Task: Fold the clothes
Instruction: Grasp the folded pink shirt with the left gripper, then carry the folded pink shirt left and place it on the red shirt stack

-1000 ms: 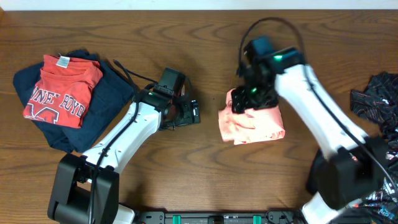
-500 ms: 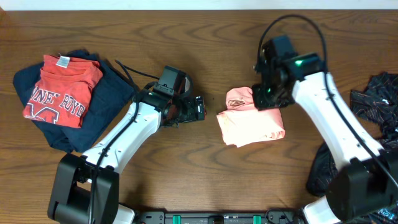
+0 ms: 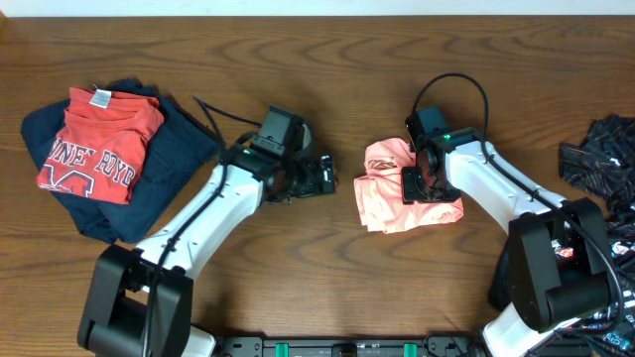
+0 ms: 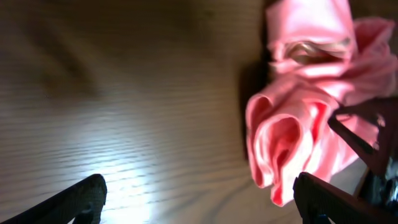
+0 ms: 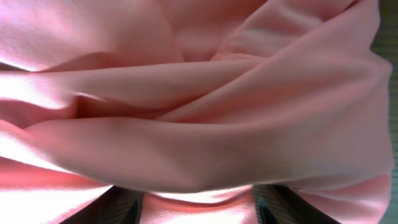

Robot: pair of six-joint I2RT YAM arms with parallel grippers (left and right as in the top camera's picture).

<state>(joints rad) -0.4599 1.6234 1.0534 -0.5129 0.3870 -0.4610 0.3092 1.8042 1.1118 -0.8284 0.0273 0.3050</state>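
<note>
Pink shirt [image 3: 387, 193]: a loosely folded bundle right of the table's [image 3: 298, 59] middle, its long axis running side to side, its left edge rolled and puffed rather than flat. Right end effector [image 3: 415, 185]: set down on the bundle's right half and touching it. The right wrist view is filled with pink folds, with cloth bulging between the two dark fingers [image 5: 118, 205], and I cannot tell whether they pinch it or only press on it. Left end effector [image 3: 322, 178]: just left of the bundle and apart from it, spread wide with nothing in it, facing the rolled edge [image 4: 280, 143]. The right arm is the nearer. For the left, the shirt lies straight ahead, to its right along the table. Also present: red shirt [image 3: 99, 144] on a navy garment [image 3: 174, 159], far left; dark patterned clothes [image 3: 600, 159], far right.
</note>
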